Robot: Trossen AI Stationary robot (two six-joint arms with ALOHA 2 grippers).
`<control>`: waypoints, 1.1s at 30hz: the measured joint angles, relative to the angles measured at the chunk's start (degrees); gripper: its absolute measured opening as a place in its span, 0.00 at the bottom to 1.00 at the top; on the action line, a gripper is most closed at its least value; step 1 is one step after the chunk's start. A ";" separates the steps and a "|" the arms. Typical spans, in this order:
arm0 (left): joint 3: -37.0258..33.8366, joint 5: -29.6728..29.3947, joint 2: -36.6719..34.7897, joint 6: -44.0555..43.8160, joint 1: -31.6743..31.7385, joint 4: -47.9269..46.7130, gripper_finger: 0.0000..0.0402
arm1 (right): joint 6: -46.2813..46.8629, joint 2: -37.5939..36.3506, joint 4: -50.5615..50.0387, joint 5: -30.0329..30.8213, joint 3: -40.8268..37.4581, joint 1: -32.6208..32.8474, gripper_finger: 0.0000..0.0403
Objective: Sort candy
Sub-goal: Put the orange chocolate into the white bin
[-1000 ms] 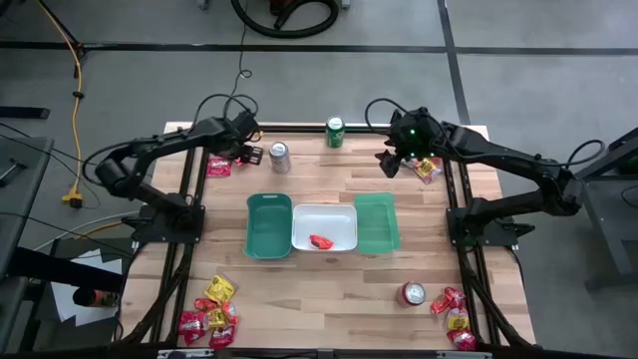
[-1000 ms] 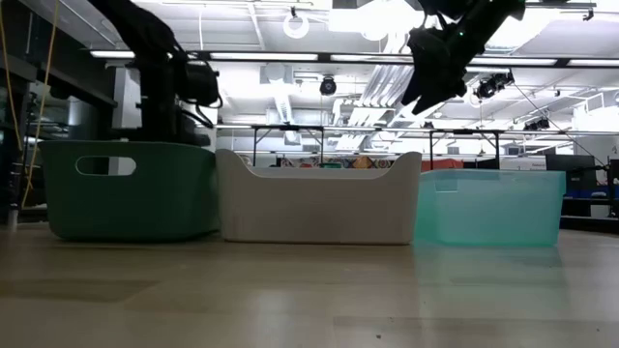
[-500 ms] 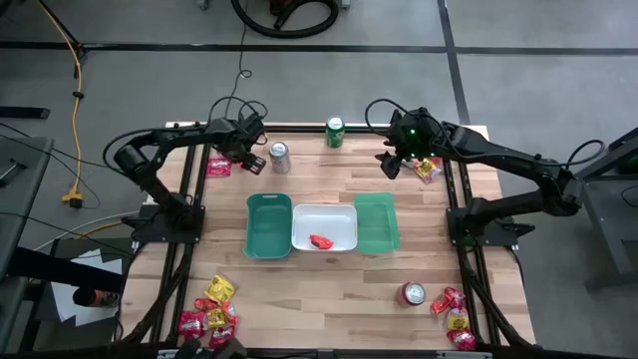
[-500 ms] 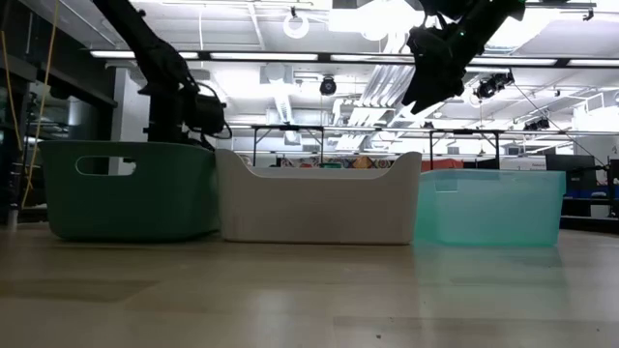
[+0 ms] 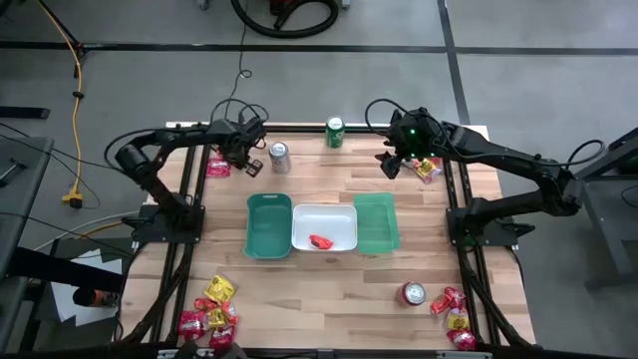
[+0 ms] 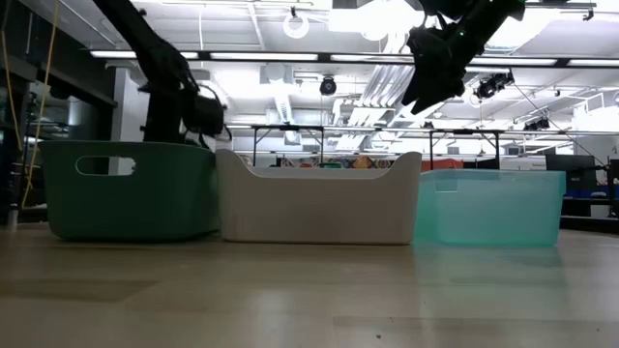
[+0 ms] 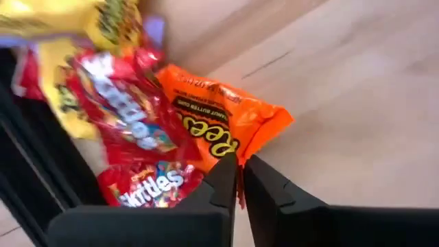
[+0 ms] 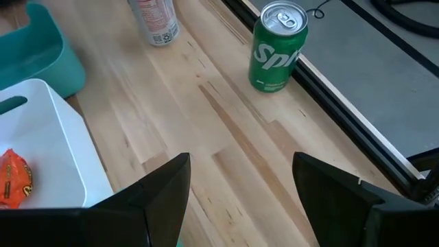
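At the table's far left lies a pile of candy (image 5: 217, 167): red and yellow packets (image 7: 130, 130) and an orange packet (image 7: 219, 123) at its edge. My left gripper (image 5: 235, 155) (image 7: 240, 171) is down at this pile, shut on the orange packet. My right gripper (image 5: 393, 162) (image 8: 240, 178) hangs open above the table's far right, holding nothing, beside another candy pile (image 5: 427, 170). One orange candy (image 5: 320, 241) lies in the white tray (image 5: 324, 214). My left gripper pinches the orange packet by its edge (image 7: 237, 156), at the end nearest the fingers, between its two fingertips. The fingers slant down toward the table. The rest of the packet lies flat, partly on the red packets and partly on the wood.
A dark green tray (image 5: 269, 226), the white tray and a light teal tray (image 5: 376, 221) stand side by side mid-table. A silver can (image 5: 279, 157), a green can (image 5: 335, 132) and a red can (image 5: 413, 293) stand upright. More candy lies near left (image 5: 211, 309) and near right (image 5: 454, 314).
My left arm has swung its elbow toward the far edge, and its gripper has come down toward the candy pile at the far left. My right arm has kept still.
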 joint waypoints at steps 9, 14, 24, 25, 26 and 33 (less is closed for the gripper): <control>0.00 9.67 -24.09 -1.05 -4.90 -1.91 0.00 | 4.78 0.01 1.95 -3.82 0.00 1.07 0.63; 0.02 17.01 -36.07 -1.58 -12.73 2.43 0.00 | 8.72 0.00 8.27 -11.18 0.00 3.11 0.63; 0.02 16.06 -34.64 0.21 -40.46 20.67 0.00 | 24.91 -2.78 16.77 -14.75 0.04 8.78 0.63; 0.02 16.04 -32.77 1.75 -42.58 23.21 0.00 | 25.77 -3.16 17.12 -14.71 0.04 9.45 0.63; 0.02 16.06 -30.69 3.02 -44.22 25.80 0.00 | 26.11 -3.59 17.15 -14.70 0.04 9.97 0.63; 0.04 16.63 -15.94 5.74 -49.29 41.60 0.00 | 28.51 -6.41 17.13 -14.41 0.04 12.63 0.63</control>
